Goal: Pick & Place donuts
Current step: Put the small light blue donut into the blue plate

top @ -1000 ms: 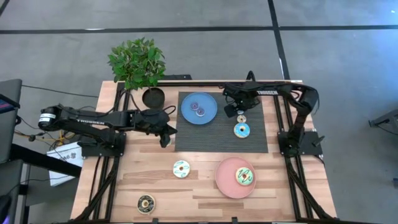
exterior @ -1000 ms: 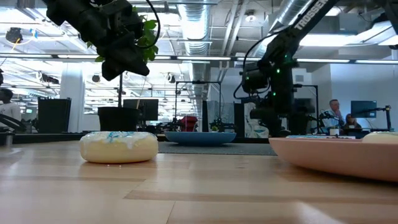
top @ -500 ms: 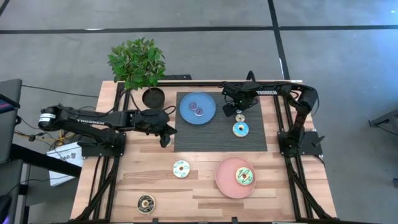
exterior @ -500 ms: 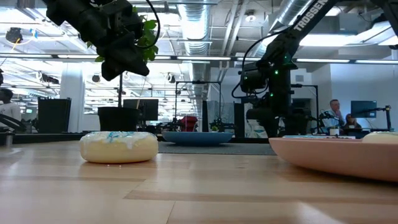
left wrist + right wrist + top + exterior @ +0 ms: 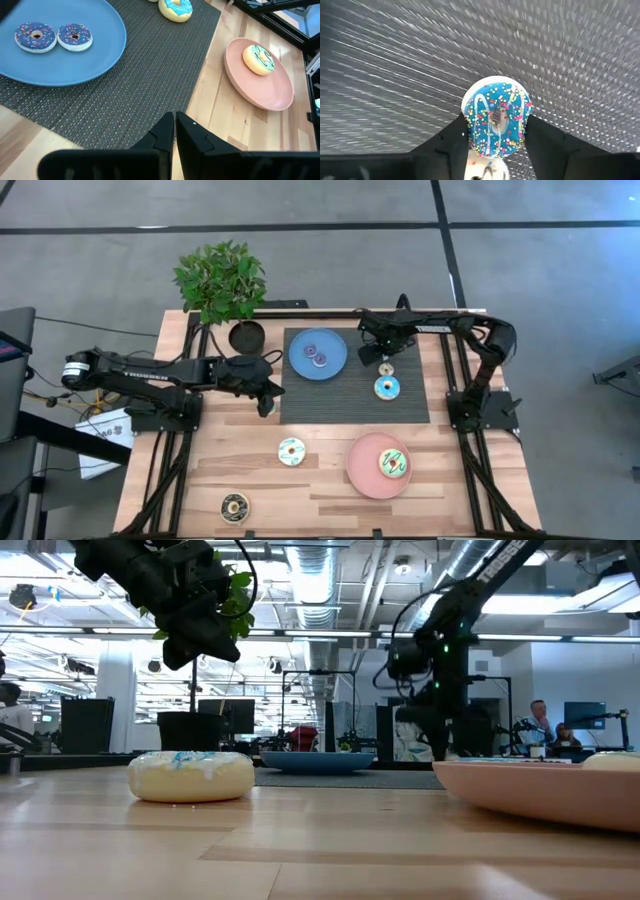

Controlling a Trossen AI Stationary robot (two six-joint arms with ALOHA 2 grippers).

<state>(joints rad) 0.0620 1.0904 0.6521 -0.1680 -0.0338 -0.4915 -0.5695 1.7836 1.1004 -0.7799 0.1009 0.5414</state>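
Blue donut [image 5: 496, 116] faces the wrist camera, gripped by the right claw [image 5: 492, 131].

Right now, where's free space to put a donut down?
Free: mat between blue plate and pink plate; wood between cream donut and brown donut. Crowded: right gripper, holding a blue donut, above the light blue donut.

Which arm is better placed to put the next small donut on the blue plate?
The right. Its gripper already holds a small blue sprinkled donut over the dark mat, beside the blue plate. The left gripper is shut and empty at the mat's other edge.
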